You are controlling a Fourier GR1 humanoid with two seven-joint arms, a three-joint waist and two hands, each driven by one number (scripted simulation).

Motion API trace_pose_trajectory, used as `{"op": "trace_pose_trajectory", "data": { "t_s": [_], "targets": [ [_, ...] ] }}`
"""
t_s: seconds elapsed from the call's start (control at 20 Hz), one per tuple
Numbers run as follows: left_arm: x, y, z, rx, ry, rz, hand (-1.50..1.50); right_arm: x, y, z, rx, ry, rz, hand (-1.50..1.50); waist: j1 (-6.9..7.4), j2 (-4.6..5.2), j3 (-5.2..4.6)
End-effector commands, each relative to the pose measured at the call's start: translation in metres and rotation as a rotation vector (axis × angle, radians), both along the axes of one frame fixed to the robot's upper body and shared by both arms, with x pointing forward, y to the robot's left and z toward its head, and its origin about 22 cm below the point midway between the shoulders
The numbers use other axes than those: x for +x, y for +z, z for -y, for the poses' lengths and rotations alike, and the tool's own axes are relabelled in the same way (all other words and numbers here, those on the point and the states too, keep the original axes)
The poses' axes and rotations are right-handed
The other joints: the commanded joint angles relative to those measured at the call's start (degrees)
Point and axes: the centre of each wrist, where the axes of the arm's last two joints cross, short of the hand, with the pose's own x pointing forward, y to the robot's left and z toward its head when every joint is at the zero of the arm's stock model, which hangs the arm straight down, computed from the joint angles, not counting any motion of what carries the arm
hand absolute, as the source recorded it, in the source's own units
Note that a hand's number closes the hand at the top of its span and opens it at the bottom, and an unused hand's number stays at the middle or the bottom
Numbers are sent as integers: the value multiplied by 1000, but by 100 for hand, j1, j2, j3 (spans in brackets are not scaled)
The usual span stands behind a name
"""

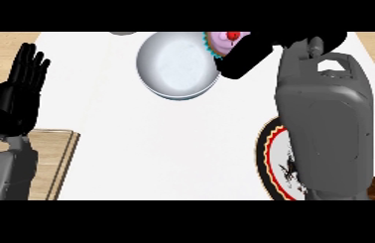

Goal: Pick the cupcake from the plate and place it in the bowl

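A pink-frosted cupcake (225,42) with a red cherry and a teal wrapper hangs over the right rim of the white bowl (176,66) at the back of the counter. My right hand (253,51) is curled round the cupcake from the right and hides part of it. The plate (273,160), with a red, black and yellow rim, lies at the right front, largely covered by my right forearm (322,128). At the left edge my left hand (22,86) rests open, fingers up.
A wooden board (62,157) lies at the left front under my left forearm. The white counter top (161,148) spreads between the bowl and the plate. A grey object (123,33) peeks in at the top edge.
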Motion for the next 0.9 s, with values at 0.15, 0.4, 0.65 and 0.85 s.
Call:
{"op": "trace_pose_trajectory", "data": {
  "t_s": [0.15, 0.4, 0.65, 0.85],
  "targets": [
    [1, 3, 5, -11, -13, 3, 0, 54, -40, -40, 2, -19, -98, 150, 43, 22, 3],
    [-1, 13, -24, 12, -8, -10, 0, 54, -89, -60, -77, -66, -95, 150, -2, -2, 4],
    [-2, 1, 0, 5, -26, 0, 0, 87, -129, -57, -64, -221, -164, 150, 142, 50, 2],
    [15, 6, 18, 5, -27, 7, 0, 85, -157, -59, 79, -259, -211, -150, 184, 60, 5]
  ]
}}
